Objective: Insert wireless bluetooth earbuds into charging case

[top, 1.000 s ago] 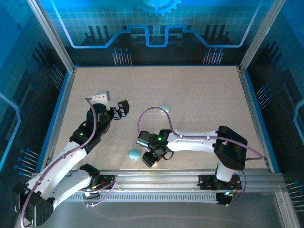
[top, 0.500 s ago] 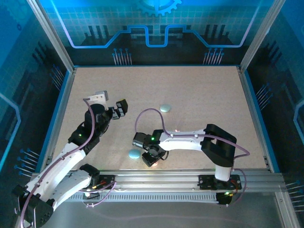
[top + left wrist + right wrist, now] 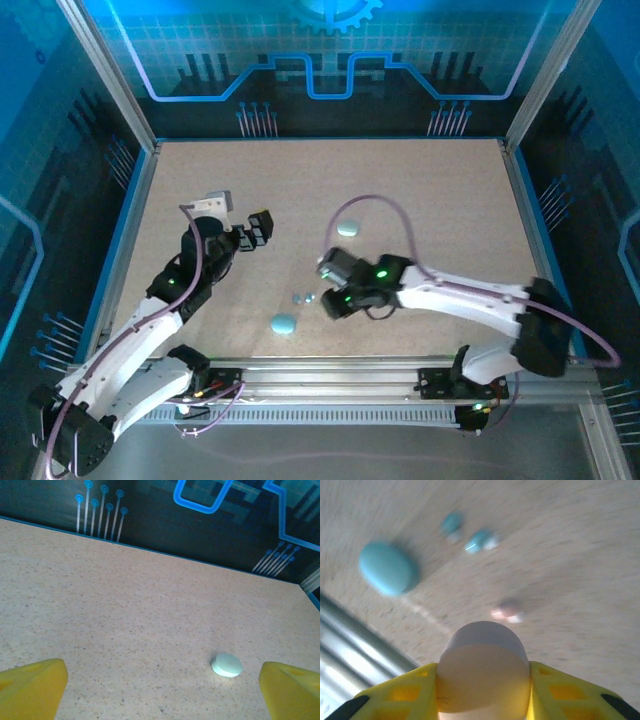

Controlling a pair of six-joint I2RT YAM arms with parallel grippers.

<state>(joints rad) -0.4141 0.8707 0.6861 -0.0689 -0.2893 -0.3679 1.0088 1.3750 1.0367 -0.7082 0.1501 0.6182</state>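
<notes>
My right gripper [image 3: 484,682] is shut on a pale pinkish oval charging case [image 3: 485,665], which sits between its yellow fingers [image 3: 405,697]. In the top view this gripper [image 3: 336,302] hovers at the table's middle front. Two light blue earbuds [image 3: 452,522] [image 3: 480,540] lie side by side beyond it, and they are the small specks [image 3: 303,298] just left of the gripper. A pink earbud [image 3: 509,609] lies blurred, closer to the held case. My left gripper [image 3: 258,230] is open over bare table, with its yellow fingertips [image 3: 30,687] wide apart.
A blue oval case [image 3: 283,323] [image 3: 387,574] rests near the front rail. A pale teal case [image 3: 347,228] [image 3: 227,664] lies mid-table, between the two arms. The metal front rail [image 3: 340,372] and the blue side walls bound the tabletop [image 3: 420,190].
The right arm swung away from the front rail toward the table's middle and right, its jaws closing on the pale case. Two blue earbuds now lie uncovered. The left arm stayed still.
</notes>
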